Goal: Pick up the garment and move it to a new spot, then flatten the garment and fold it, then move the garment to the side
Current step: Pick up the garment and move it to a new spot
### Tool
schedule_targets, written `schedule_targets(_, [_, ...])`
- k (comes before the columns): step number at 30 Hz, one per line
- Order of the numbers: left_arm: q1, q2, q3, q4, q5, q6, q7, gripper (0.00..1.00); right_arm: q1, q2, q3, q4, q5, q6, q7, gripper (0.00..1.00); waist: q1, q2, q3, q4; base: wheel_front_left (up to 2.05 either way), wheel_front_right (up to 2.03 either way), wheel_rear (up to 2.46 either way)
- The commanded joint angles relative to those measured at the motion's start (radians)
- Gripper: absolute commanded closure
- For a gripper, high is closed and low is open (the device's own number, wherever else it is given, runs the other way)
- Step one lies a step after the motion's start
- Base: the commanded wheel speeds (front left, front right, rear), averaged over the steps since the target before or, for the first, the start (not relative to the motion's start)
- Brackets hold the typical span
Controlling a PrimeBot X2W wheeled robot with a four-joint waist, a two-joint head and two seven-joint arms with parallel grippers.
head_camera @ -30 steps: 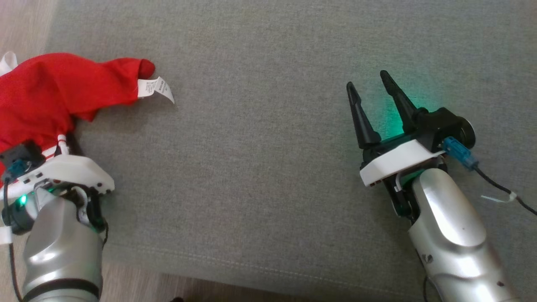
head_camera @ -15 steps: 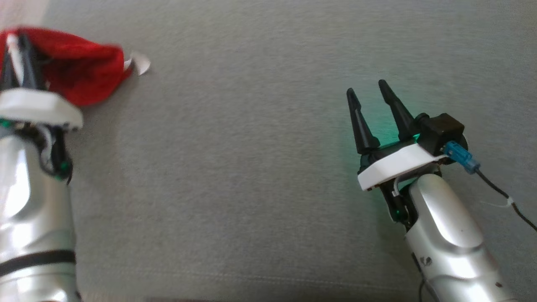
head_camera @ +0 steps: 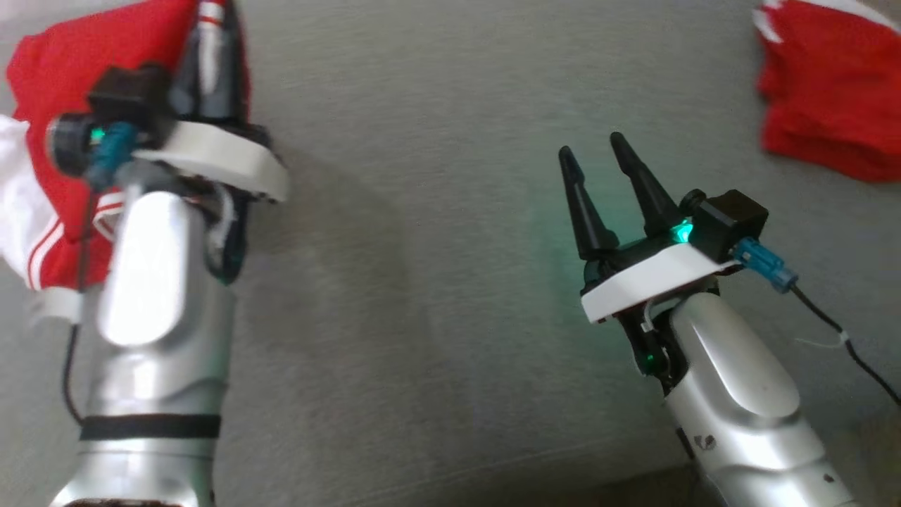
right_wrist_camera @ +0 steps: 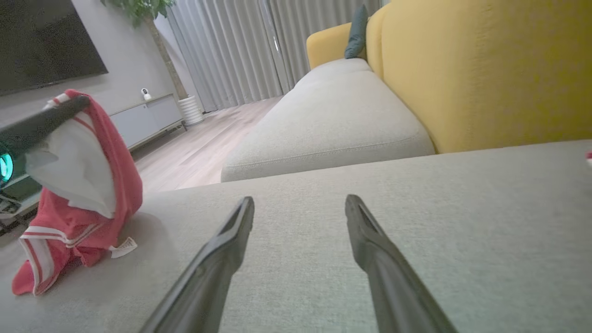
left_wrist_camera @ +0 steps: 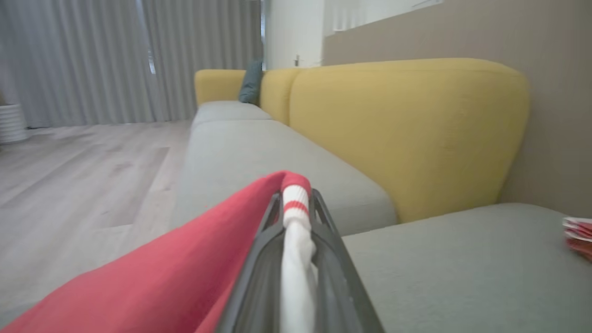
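The garment (head_camera: 56, 63) is red with white striped trim and a white lining. It hangs bunched from my left gripper (head_camera: 211, 17) at the upper left of the head view. In the left wrist view the left gripper (left_wrist_camera: 294, 196) is shut on the garment's white, red-striped cuff (left_wrist_camera: 296, 217), and red cloth (left_wrist_camera: 185, 259) drapes to the left. From the right wrist view the garment (right_wrist_camera: 106, 185) dangles with its lower end touching the grey cushion (right_wrist_camera: 323, 222). My right gripper (head_camera: 593, 146) (right_wrist_camera: 299, 201) stands open over the cushion, holding nothing.
A second red cloth pile (head_camera: 823, 91) (left_wrist_camera: 578, 233) lies on the cushion at the far right. The yellow sofa backrest (left_wrist_camera: 407, 129) (right_wrist_camera: 485, 69) runs along the right side. Wooden floor (left_wrist_camera: 69, 162) lies beyond the cushion's left edge.
The left arm has raised the garment off the cushion, so it now hangs from the fingers. The head view has shifted, bringing the second red pile into sight. The right gripper stays open.
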Motion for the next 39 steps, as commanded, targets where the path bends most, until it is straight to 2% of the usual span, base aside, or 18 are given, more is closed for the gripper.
schedule_targets(1, [-0.021, 0.018, 0.015, -0.038, -0.003, -0.003, -0.005, 1.00, -0.010, 0.015, 0.019, -0.035, 0.008, 0.007, -0.011, 0.00, 0.0000, 0.0000, 0.006, -0.078, 0.00, 0.00, 0.00])
schedule_targets(4, [-0.027, 0.008, -0.049, -0.032, -0.027, -0.007, -0.005, 1.00, -0.009, 0.015, 0.033, -0.046, 0.026, 0.007, -0.011, 0.00, 0.0000, 0.0000, 0.011, -0.133, 0.00, 0.00, 0.00])
schedule_targets(6, [-0.024, 0.005, -0.139, -0.032, -0.087, -0.004, -0.005, 1.00, -0.004, 0.015, 0.045, -0.054, 0.043, 0.007, -0.011, 0.00, 0.0000, 0.0000, 0.011, -0.175, 0.00, 0.00, 0.00])
schedule_targets(10, [-0.002, 0.004, -0.273, -0.036, -0.186, 0.047, -0.005, 1.00, 0.008, 0.015, 0.064, -0.056, 0.063, 0.007, -0.011, 0.00, 0.0000, 0.0000, 0.004, -0.212, 0.00, 0.00, 0.00])
schedule_targets(13, [0.016, 0.004, -0.327, -0.024, -0.213, 0.092, -0.005, 1.00, 0.014, 0.015, 0.067, -0.055, 0.066, 0.007, -0.011, 0.00, 0.0000, 0.0000, 0.002, -0.217, 0.00, 0.00, 0.00])
schedule_targets(14, [0.024, 0.004, -0.335, -0.020, -0.216, 0.104, -0.005, 0.78, 0.016, 0.015, 0.064, -0.054, 0.065, 0.007, -0.011, 0.00, 0.0000, 0.0000, -0.001, -0.213, 0.00, 0.00, 0.00])
schedule_targets(15, [0.033, 0.004, -0.340, -0.015, -0.219, 0.115, -0.005, 0.10, 0.019, 0.015, 0.061, -0.052, 0.062, 0.007, -0.011, 0.00, 0.0000, 0.0000, -0.002, -0.207, 0.00, 0.00, 0.00])
schedule_targets(16, [0.043, 0.004, -0.339, -0.010, -0.222, 0.126, -0.005, 0.00, 0.022, 0.015, 0.057, -0.050, 0.059, 0.007, -0.011, 0.00, 0.0000, 0.0000, -0.005, -0.200, 0.00, 0.00, 0.00])
schedule_targets(24, [0.163, 0.005, -0.241, -0.024, -0.203, 0.185, -0.005, 0.00, 0.041, 0.015, 0.011, -0.033, 0.030, 0.007, -0.011, 0.00, 0.0000, 0.0000, -0.033, -0.099, 0.00, 0.00, 0.00])
schedule_targets(31, [0.307, 0.005, -0.134, -0.076, -0.185, 0.204, -0.005, 0.00, 0.066, 0.015, -0.014, -0.011, 0.007, 0.007, -0.011, 0.00, 0.0000, 0.0000, -0.072, -0.008, 0.00, 0.00, 0.00])
schedule_targets(39, [0.458, 0.004, -0.040, -0.151, -0.171, 0.217, -0.005, 0.00, 0.097, 0.015, -0.029, 0.023, -0.012, 0.007, -0.011, 0.00, 0.0000, 0.0000, -0.129, 0.054, 0.00, 0.00, 0.00])
